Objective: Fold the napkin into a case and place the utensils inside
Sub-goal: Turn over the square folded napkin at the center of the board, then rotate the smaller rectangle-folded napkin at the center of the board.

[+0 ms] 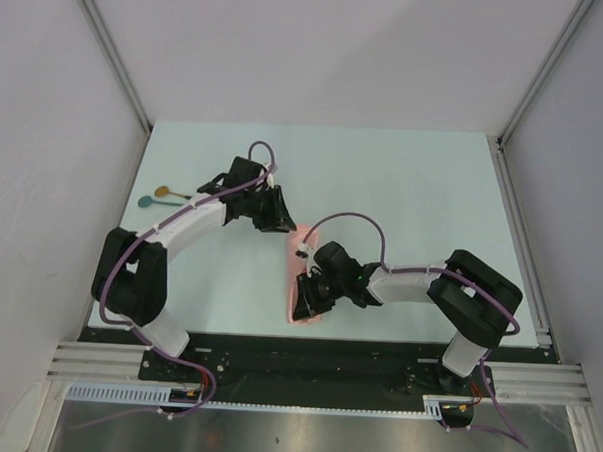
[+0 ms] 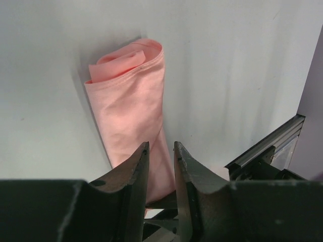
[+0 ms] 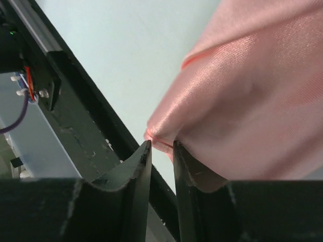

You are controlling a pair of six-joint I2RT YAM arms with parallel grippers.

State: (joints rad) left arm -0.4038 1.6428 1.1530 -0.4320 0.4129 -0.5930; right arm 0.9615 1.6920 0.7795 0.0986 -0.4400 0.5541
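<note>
The salmon-pink napkin (image 1: pixel 293 271) lies folded into a narrow layered strip running from mid-table toward the near edge. In the left wrist view the napkin (image 2: pixel 128 96) has a rolled, open end at the top. My left gripper (image 1: pixel 279 217) is at the strip's far end. Its jaws (image 2: pixel 160 146) are narrowed, with cloth visible through the slim gap. My right gripper (image 1: pixel 306 304) is at the near end and is part open over a folded corner of the napkin (image 3: pixel 242 101). The cloth lies beneath its right finger. Two utensils, a golden-bowled spoon (image 1: pixel 171 192) and a teal-bowled spoon (image 1: pixel 147 201), lie far left.
The black base rail (image 1: pixel 315 367) runs along the table's near edge, close behind the right gripper; the rail (image 3: pixel 86 131) shows just beyond the folded corner. White walls enclose the table on three sides. Purple cables loop above both arms.
</note>
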